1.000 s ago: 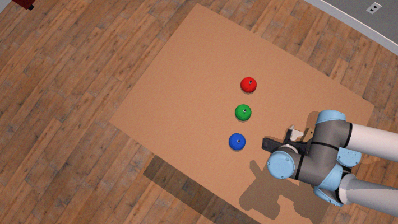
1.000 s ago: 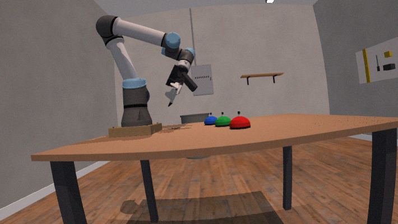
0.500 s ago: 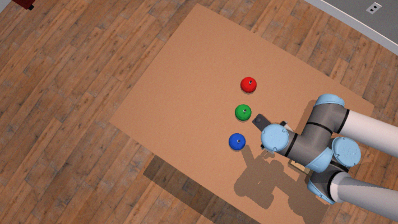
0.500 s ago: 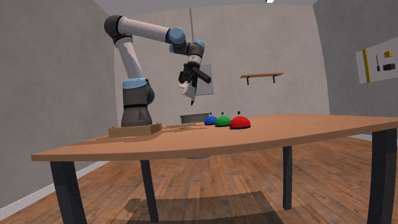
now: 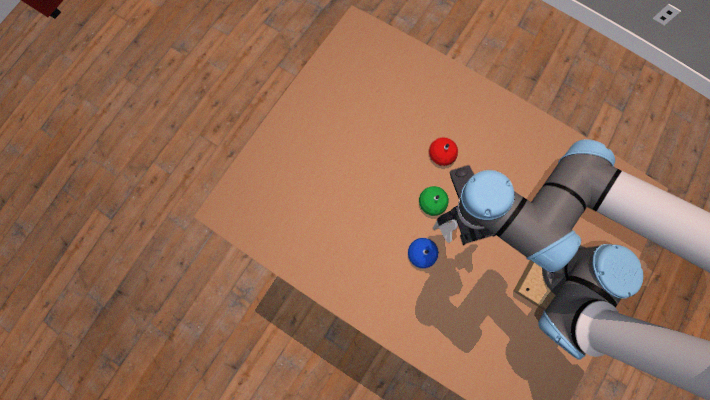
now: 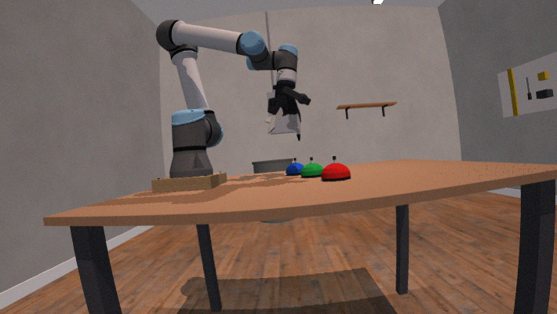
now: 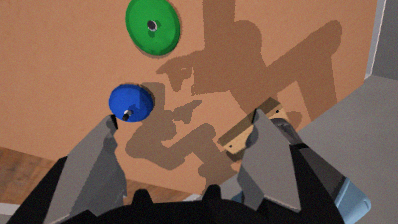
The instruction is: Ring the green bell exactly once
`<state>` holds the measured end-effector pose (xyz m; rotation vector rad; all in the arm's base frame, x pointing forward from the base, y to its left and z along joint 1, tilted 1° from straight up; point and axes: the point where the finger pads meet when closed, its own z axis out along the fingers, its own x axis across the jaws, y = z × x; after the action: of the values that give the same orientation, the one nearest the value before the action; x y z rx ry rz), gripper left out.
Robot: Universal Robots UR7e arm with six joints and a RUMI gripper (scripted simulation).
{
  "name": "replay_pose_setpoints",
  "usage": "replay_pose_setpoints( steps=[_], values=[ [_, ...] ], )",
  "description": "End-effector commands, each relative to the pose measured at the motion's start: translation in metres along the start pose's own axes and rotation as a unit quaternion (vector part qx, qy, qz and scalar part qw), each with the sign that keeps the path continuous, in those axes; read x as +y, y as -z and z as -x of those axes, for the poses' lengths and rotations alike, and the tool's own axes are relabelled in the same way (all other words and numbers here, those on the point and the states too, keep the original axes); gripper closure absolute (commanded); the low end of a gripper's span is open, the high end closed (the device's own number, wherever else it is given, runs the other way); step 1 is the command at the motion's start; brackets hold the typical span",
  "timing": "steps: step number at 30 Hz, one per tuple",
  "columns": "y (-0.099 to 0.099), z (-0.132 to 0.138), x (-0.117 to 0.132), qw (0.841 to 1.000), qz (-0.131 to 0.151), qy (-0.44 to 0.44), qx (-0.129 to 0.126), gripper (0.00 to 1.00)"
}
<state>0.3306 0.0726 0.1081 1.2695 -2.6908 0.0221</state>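
The green bell [image 5: 433,200] sits on the tan table between the red bell [image 5: 443,151] and the blue bell [image 5: 423,252], all in one row. In the side view the green bell [image 6: 311,169] stands between the blue bell [image 6: 294,169] and the red bell [image 6: 336,172]. My gripper [image 6: 284,129] hangs well above the table, a little to the base side of the row, open and empty. From above, my gripper [image 5: 446,227] is just right of the green and blue bells. The wrist view shows the green bell [image 7: 152,26] and blue bell [image 7: 131,102] beyond my open fingers.
The arm's wooden base block [image 6: 189,182] stands at the table's near-left end. A grey bin [image 6: 272,166] shows behind the table. A wall shelf [image 6: 366,106] hangs at the back.
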Motion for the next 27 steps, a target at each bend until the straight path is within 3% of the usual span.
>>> replay_pose_setpoints(
  steps=[1,12,21,22,27],
  values=[
    [0.008,0.016,-0.038,0.991,-0.005,-0.123,-0.046,0.00],
    [0.017,0.023,-0.074,0.970,-0.003,-0.226,-0.087,0.00],
    [0.019,0.024,-0.081,0.965,-0.003,-0.245,-0.095,0.00],
    [0.019,0.024,-0.081,0.965,-0.003,-0.245,-0.095,1.00],
    [0.019,0.024,-0.081,0.965,-0.003,-0.245,-0.095,1.00]
  ],
)
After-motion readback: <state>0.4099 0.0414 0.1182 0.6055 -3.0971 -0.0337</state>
